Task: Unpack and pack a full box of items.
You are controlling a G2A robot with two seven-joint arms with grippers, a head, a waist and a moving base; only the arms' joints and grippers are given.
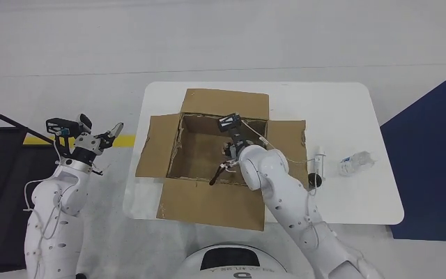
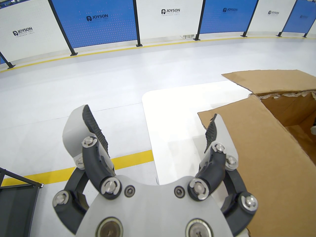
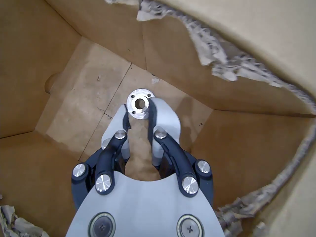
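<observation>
An open cardboard box (image 1: 226, 103) stands on the white table (image 1: 334, 104) with its flaps folded outward. My right gripper (image 1: 221, 169) is down inside the box, above its floor (image 3: 88, 85). In the right wrist view the right gripper (image 3: 139, 110) is partly open above a small round metal flange (image 3: 138, 104) with a centre hole and small bolt holes. My left gripper (image 1: 111, 132) hangs off the table's left side, over the floor. In its own view the left gripper (image 2: 150, 119) is open with nothing between its fingers, and the box's flap (image 2: 259, 149) lies beside it.
To the right of the box lie a clear plastic bottle (image 1: 357, 163), a small white item (image 1: 319, 155) and a small black item (image 1: 315, 180). The box's torn inner edges (image 3: 217, 57) surround the right gripper. A black frame (image 2: 14, 198) stands by the left arm.
</observation>
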